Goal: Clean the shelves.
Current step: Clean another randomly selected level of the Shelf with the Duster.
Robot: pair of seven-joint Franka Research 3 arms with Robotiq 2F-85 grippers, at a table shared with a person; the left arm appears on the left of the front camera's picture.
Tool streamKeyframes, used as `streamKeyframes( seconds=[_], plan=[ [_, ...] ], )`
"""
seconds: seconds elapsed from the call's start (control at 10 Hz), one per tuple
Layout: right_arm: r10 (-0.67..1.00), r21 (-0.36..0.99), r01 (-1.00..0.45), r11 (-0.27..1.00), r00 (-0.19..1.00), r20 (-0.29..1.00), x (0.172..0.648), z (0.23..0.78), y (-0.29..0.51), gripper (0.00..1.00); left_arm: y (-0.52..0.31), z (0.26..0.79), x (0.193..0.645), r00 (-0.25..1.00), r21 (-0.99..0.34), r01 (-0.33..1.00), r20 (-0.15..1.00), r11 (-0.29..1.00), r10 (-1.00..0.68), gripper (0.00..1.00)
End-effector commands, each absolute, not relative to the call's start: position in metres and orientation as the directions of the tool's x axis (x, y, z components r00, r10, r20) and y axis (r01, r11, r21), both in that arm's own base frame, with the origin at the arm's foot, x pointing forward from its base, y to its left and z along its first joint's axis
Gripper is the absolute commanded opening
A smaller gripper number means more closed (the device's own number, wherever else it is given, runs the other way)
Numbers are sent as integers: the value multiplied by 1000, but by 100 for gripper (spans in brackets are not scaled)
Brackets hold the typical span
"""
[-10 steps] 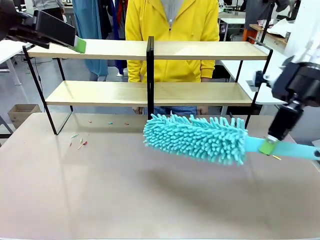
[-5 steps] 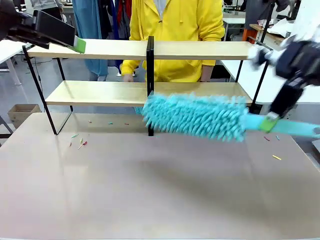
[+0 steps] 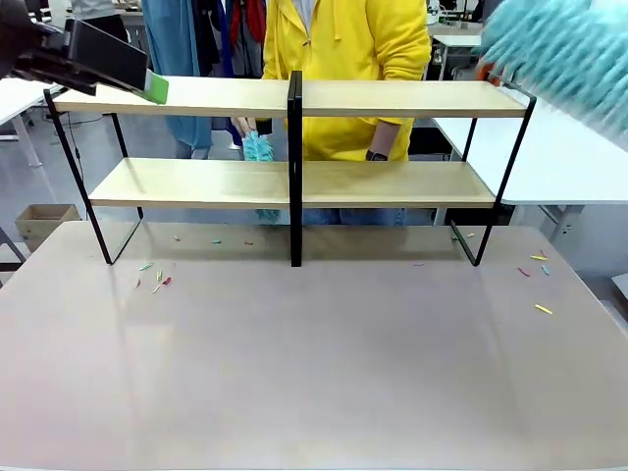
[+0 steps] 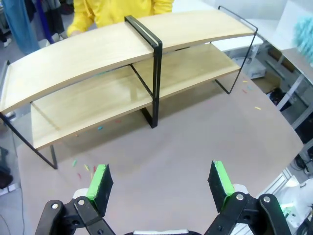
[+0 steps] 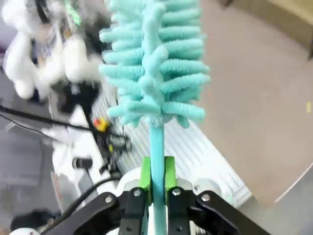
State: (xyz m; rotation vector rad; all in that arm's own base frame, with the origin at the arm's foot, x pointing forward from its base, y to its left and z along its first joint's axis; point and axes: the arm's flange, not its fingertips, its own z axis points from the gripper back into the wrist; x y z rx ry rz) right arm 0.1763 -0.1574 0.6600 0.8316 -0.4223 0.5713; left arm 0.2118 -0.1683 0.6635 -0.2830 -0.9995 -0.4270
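Overhead, fluffy teal duster (image 3: 559, 49), blurred.

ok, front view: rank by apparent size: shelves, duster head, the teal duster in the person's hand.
1. shelves, spanning most of the frame.
2. duster head, blurred, cut off at the top right corner and nearer the camera, so its rank is only apparent.
3. teal duster, small, behind the shelves at the person's hand.

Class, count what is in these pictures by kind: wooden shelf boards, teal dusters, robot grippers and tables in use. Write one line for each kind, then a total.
Wooden boards of the shelves: 4
Teal dusters: 2
Grippers: 2, the left gripper open, the right gripper shut on the duster handle
Table under the shelves: 1
Total: 9
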Motion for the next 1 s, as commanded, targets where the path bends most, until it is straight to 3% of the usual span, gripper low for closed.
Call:
streamKeyframes(
  seconds=[0.0,0.1,0.3,0.4,0.5,0.9],
  plan=[
    [82,533,-635,559,682,727,174,657,-188,12,-167,662,212,464,-35,469,860,882,-213,100],
    [-27,546,-561,623,682,731,168,652,-206,12,-167,662,212,464,-35,469,860,882,-213,100],
    [-88,570,-486,663,705,704,182,635,-216,12,-167,662,212,464,-35,469,860,882,-213,100],
    [-103,601,-382,702,781,616,204,619,-201,12,-167,662,212,464,-35,469,860,882,-213,100],
    [-84,587,-489,646,718,691,159,646,-235,12,-167,662,212,464,-35,469,860,882,-213,100],
    [-84,587,-489,646,718,691,159,646,-235,12,-167,662,212,464,-35,469,860,882,-213,100]
  ],
)
